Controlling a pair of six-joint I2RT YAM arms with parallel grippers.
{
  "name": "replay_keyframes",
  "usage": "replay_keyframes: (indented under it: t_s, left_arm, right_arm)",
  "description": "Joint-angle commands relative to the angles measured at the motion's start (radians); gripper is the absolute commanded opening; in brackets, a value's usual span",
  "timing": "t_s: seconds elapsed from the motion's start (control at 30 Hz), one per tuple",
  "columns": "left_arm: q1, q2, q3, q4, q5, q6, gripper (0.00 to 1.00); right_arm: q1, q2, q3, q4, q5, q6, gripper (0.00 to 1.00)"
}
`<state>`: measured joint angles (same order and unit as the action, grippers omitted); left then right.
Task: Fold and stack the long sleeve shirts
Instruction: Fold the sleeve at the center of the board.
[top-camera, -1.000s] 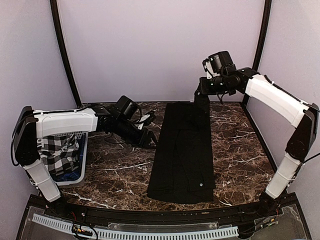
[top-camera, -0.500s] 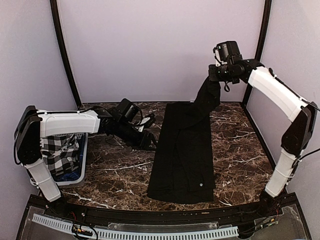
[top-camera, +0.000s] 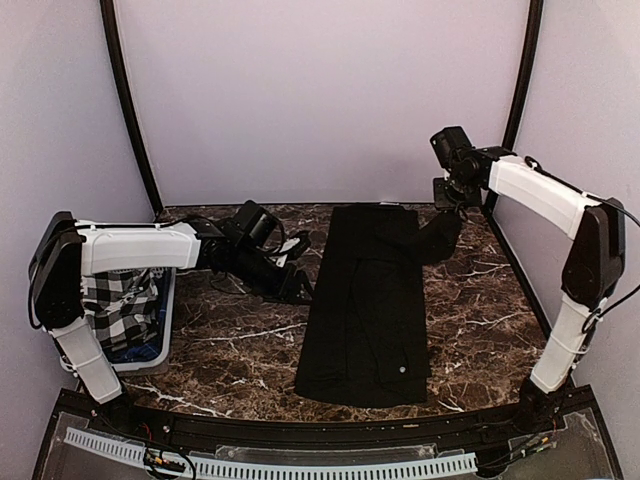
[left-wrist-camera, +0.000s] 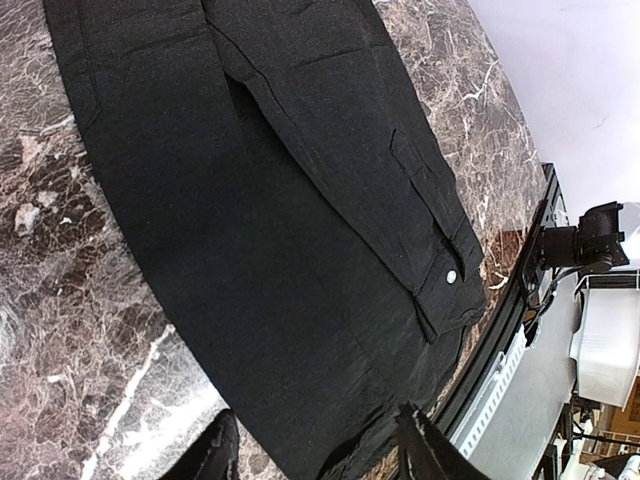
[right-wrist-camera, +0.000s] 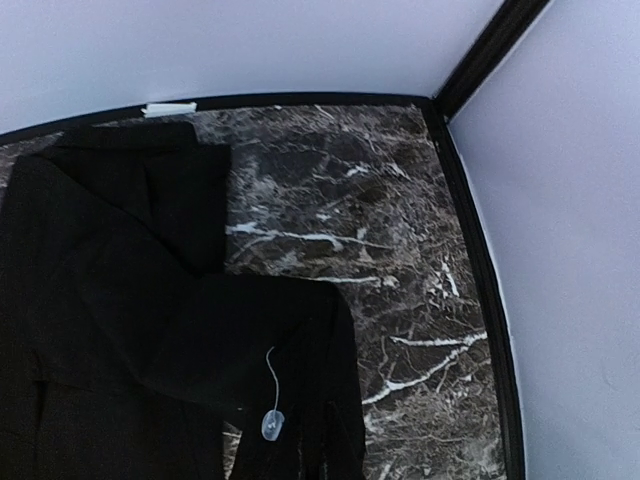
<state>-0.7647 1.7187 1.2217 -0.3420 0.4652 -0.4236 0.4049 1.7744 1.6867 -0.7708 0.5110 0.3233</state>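
A plain black long sleeve shirt (top-camera: 365, 300) lies folded into a long strip down the middle of the marble table, one pale cuff button (top-camera: 402, 369) near its front end. My left gripper (top-camera: 297, 286) is open and empty, low beside the shirt's left edge. In the left wrist view its gripper (left-wrist-camera: 320, 462) spans the shirt's edge (left-wrist-camera: 280, 250). My right gripper (top-camera: 448, 210) is shut on a hanging part of the shirt at the far right corner. In the right wrist view that cloth (right-wrist-camera: 200, 330) drapes from the gripper (right-wrist-camera: 310, 462), with a loose pale button (right-wrist-camera: 272, 424) dangling on a thread.
A slatted basket (top-camera: 167, 300) holding checked black-and-white cloth (top-camera: 120, 310) stands at the table's left edge, beside the left arm. A black frame post (top-camera: 515, 90) and the right wall stand close to the right arm. A white slotted strip (top-camera: 300, 465) runs along the front.
My right gripper lifted the shirt's far corner up high, then came down and to the right with the cloth still held. The left gripper barely moved.
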Motion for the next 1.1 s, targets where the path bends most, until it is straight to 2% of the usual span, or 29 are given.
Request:
replay_keyframes:
  t_s: [0.0, 0.3, 0.47, 0.6, 0.73, 0.9, 1.07]
  left_arm:
    - [-0.001, -0.009, -0.009, 0.008, 0.013, 0.001, 0.52]
    - [0.0, -0.011, -0.024, 0.013, 0.008, -0.001, 0.52]
    - [0.0, -0.02, -0.028, 0.012, -0.014, -0.006, 0.52]
    - [0.011, -0.033, -0.031, 0.014, -0.034, -0.021, 0.52]
    - [0.025, -0.048, -0.046, 0.02, -0.045, -0.032, 0.52]
    - [0.034, -0.063, -0.073, 0.02, -0.047, -0.038, 0.52]
    - [0.039, -0.069, -0.091, 0.022, -0.049, -0.043, 0.52]
  right_arm:
    - [-0.04, -0.036, -0.037, -0.036, 0.087, 0.084, 0.0]
    - [-0.025, -0.071, -0.025, 0.042, 0.019, 0.071, 0.0]
    - [0.084, -0.072, -0.007, 0.138, -0.071, -0.031, 0.0]
    - [0.223, -0.009, -0.015, 0.186, -0.175, -0.103, 0.0]
    - [0.319, 0.076, -0.036, 0.212, -0.333, -0.1, 0.0]
    - [0.381, 0.133, -0.104, 0.261, -0.536, -0.047, 0.0]
    - [0.407, 0.155, -0.153, 0.288, -0.639, -0.024, 0.0]
